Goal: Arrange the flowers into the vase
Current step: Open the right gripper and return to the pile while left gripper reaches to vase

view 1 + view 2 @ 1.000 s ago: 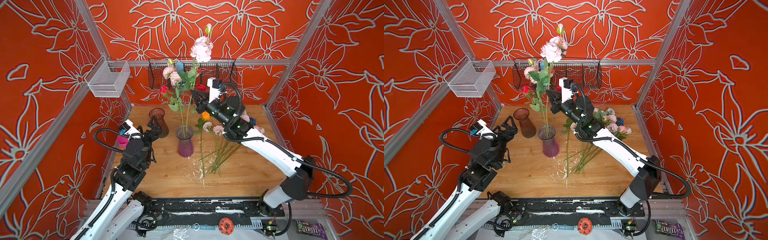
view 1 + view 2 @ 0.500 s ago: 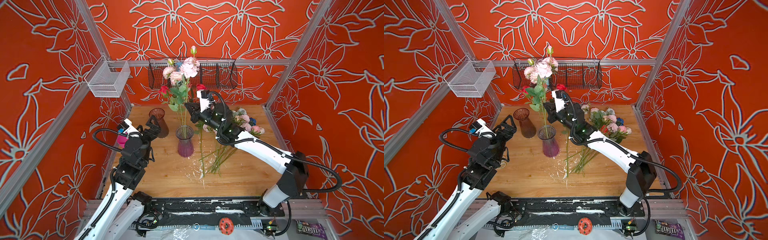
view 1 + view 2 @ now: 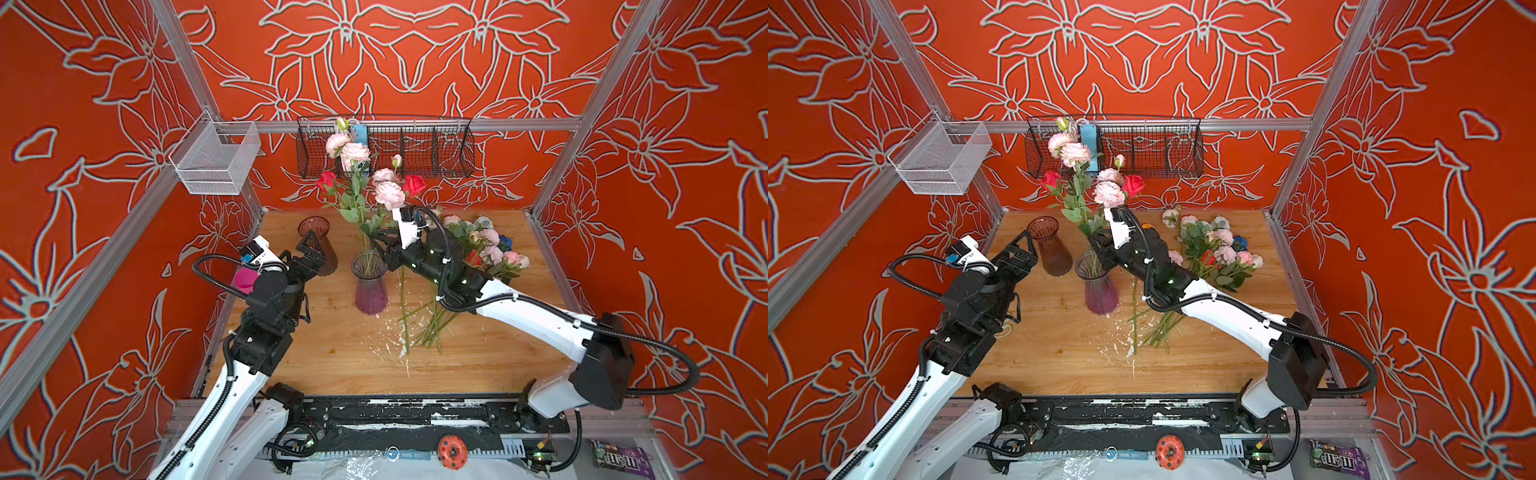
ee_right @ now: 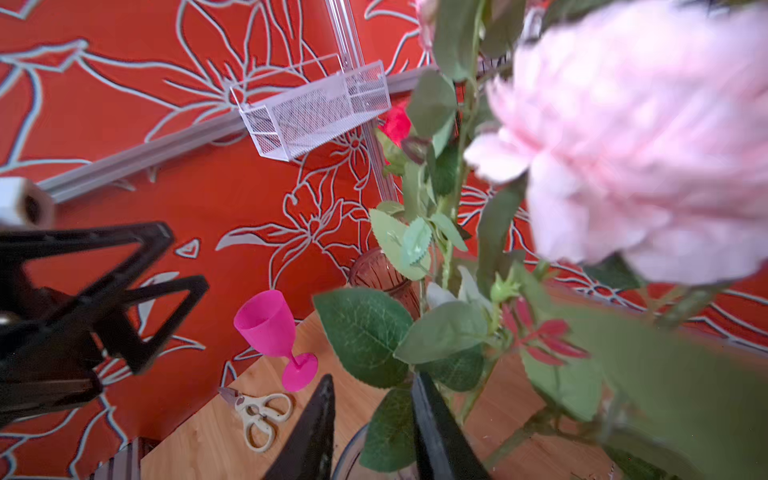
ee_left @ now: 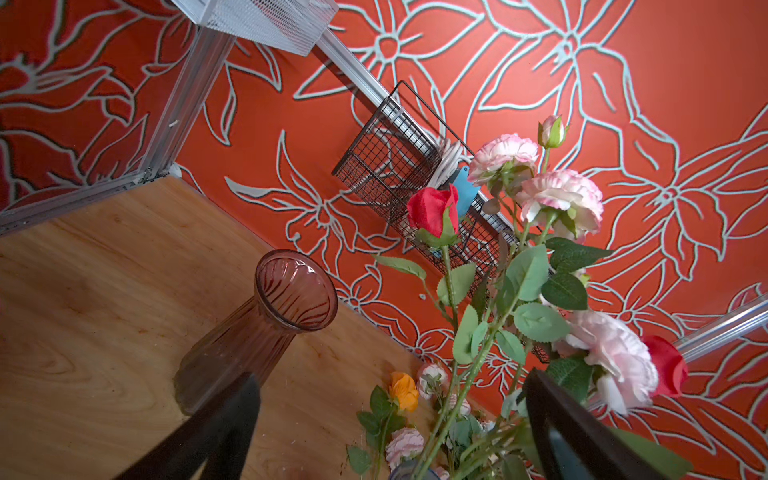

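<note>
Toward the far left of the worktop (image 3: 332,353), the left claw (image 3: 312,250) hangs spread wide and holds nothing, its tips just beside a brown vase (image 3: 1052,253). At mid-worktop stands the purple vase (image 3: 370,291), with several flowers (image 3: 389,194) upright in it, pink and red blooms. At its rim the right claw (image 3: 381,248) has its fingers parted, with a leaf between them. Further right, loose flowers (image 3: 486,249) lie heaped. A black wire basket (image 3: 415,149) hangs on the far wall.
</note>
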Motion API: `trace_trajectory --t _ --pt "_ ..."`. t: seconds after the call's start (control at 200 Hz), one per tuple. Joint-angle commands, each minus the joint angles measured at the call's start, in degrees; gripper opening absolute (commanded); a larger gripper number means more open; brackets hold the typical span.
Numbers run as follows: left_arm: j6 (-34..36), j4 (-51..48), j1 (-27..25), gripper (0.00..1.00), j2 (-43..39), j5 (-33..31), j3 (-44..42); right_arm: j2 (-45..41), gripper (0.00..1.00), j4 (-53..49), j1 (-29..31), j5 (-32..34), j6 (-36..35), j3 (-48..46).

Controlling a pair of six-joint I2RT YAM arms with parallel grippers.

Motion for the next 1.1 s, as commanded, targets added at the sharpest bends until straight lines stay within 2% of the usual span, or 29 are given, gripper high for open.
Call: trace_trajectory --t 0.0,0.21,0.26,0.37,0.42,0.47,0.555,0.666,0.776,0.856,0.971,1.091 --pt "-1.3 -0.3 0.4 1.0 0.1 1.4 1.1 -4.5 0.34 -1.2 0.9 1.7 -1.9 -0.4" --pt "-1.2 0.4 0.4 0.99 0.0 5.2 1.4 -12.3 0.34 -5.7 1.5 4.2 -2.1 -4.4" --pt "-1.4 0.8 0.4 0.99 -0.2 7.2 1.4 -14.6 0.35 -7.8 1.4 7.5 -2.1 -6.5" --pt "-2.9 3.5 0.2 0.96 -0.5 12.9 0.7 -18.4 0.36 -7.9 0.6 19.7 0.4 -15.3" --pt "-3.7 5.1 0.0 0.93 -0.3 16.0 0.3 -19.4 0.36 -10.8 -1.7 21.4 3.3 -18.2" --pt "-4.2 6.6 -0.9 0.89 0.2 18.9 0.0 -19.9 0.37 -14.3 -4.9 20.2 7.6 -20.5" --pt "-3.8 7.0 -4.4 0.83 2.3 21.8 0.7 -18.7 0.39 -18.9 -13.1 11.1 14.4 -23.6" --pt "-0.5 6.0 -11.4 0.82 5.7 22.8 2.3 -14.6 0.42 -23.3 -19.3 4.5 15.6 -24.9" --pt "3.8 5.6 -18.8 0.82 8.9 23.9 3.5 -7.6 0.49 -27.4 -21.4 0.3 13.9 -22.3" --pt "6.6 6.1 -22.7 0.84 11.5 25.3 4.0 -2.1 0.49 -28.1 -22.5 -2.1 14.0 -20.6" --pt "6.3 5.8 -24.8 0.86 14.8 26.6 4.6 4.6 0.47 -27.0 -22.7 -3.9 13.4 -18.2" --pt "6.8 3.7 -25.0 0.87 18.3 28.0 6.5 11.2 0.43 -28.0 -22.7 -2.5 14.0 -14.4"
